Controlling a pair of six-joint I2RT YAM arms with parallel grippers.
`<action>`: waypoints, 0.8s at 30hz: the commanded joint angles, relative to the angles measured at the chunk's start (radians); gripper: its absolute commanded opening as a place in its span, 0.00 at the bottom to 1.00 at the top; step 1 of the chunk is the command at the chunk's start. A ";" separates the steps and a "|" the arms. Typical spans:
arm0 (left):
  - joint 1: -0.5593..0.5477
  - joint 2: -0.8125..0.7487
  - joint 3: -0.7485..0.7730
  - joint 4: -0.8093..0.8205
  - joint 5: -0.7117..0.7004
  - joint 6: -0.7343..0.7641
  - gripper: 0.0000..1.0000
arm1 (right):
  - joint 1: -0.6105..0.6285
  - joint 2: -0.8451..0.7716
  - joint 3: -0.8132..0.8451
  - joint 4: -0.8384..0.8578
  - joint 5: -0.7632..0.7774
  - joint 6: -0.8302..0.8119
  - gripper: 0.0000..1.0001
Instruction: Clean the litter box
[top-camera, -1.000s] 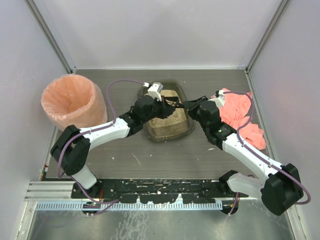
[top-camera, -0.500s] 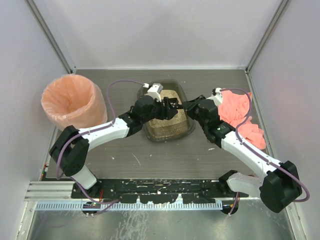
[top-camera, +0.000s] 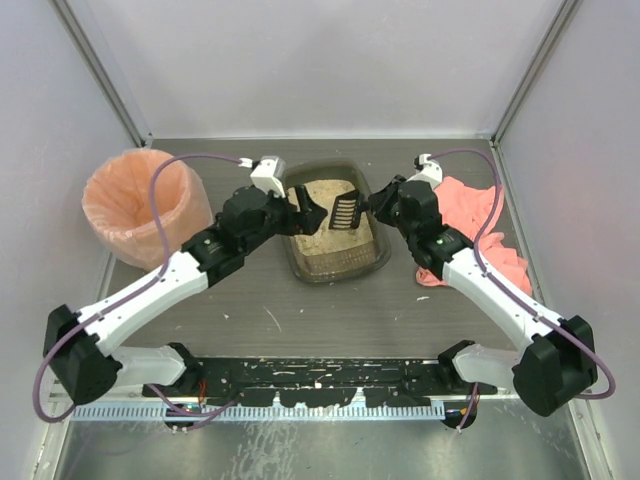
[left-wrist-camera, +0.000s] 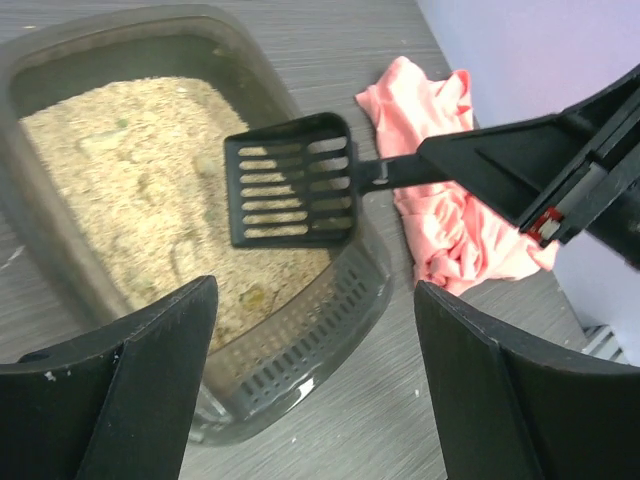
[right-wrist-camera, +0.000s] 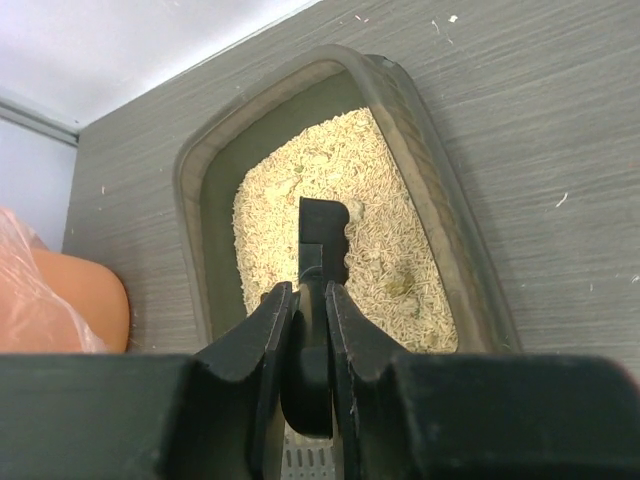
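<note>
Centrally, on the grey wood-grain table (top-camera: 300, 320), sits the litter box (top-camera: 335, 264), a shallow dark olive-brown tray with rounded corners and a flared rim, placed between the two arms toward the far side of the surface. Its floor is covered by beige granular litter (left-wrist-camera: 120, 170), which is heaped unevenly and carries a few darker clumps. The right gripper (right-wrist-camera: 305, 318) reaches in from the right side of the box, its two fingers pressed together on the handle of a black slotted scoop (left-wrist-camera: 290, 180). The scoop's head projects leftward from that grip and is tipped on its side over the right half of the litter, partly overlapping the near right rim in the left wrist view; whether it touches the granules cannot be told. The left gripper (top-camera: 303, 210) hangs over the left part of the box, just beside the scoop head but apart from it, with its jaws spread wide and nothing between them. A round bin lined with a peach-pink bag (top-camera: 145, 200) stands well to the left of the box. A crumpled salmon-pink cloth (top-camera: 480, 235) lies on the table to the right, partly under the right arm.
</note>
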 joint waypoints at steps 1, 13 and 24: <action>0.015 -0.091 0.034 -0.211 -0.075 0.060 0.82 | -0.048 0.016 0.085 0.016 -0.139 -0.154 0.01; 0.029 -0.214 0.208 -0.605 -0.305 0.207 0.84 | -0.079 0.123 0.252 -0.127 -0.246 -0.334 0.01; 0.223 0.062 0.608 -0.883 -0.578 0.399 0.79 | -0.078 0.074 0.229 -0.176 -0.245 -0.387 0.01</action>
